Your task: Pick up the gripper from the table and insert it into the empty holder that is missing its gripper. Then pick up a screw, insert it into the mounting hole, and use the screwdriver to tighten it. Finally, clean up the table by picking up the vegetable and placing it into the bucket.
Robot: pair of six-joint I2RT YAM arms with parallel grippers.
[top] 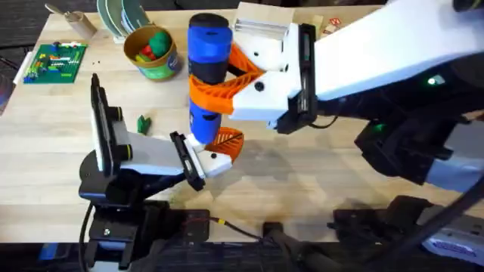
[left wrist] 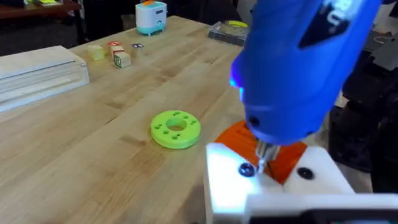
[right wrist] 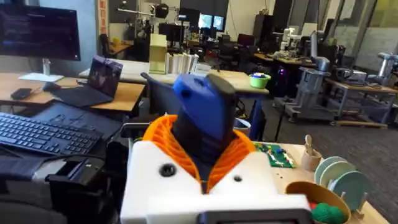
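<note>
My right gripper [top: 210, 81] reaches across the table and is shut on the blue screwdriver [top: 208, 45], held upright between its orange pads [right wrist: 163, 134]. The screwdriver [left wrist: 292, 68] has its metal bit down beside a dark screw [left wrist: 247, 169] in the white holder [top: 212, 161]. The orange ribbed gripper [top: 229, 142] sits in that holder, which is part of my left gripper [top: 203, 160], just above the table. The dark-green vegetable [top: 144, 123] lies on the wood beside my left arm. The bucket [top: 160, 69] stands at the back left with red and green toys inside.
A lime-green disc [left wrist: 176, 129] with holes lies on the table just beyond the holder. A green board [top: 54, 62] and a plate rack [top: 121, 15] sit at the back left. A white box [top: 265, 19] is at the back centre. Small wooden blocks [left wrist: 118, 56] lie farther off.
</note>
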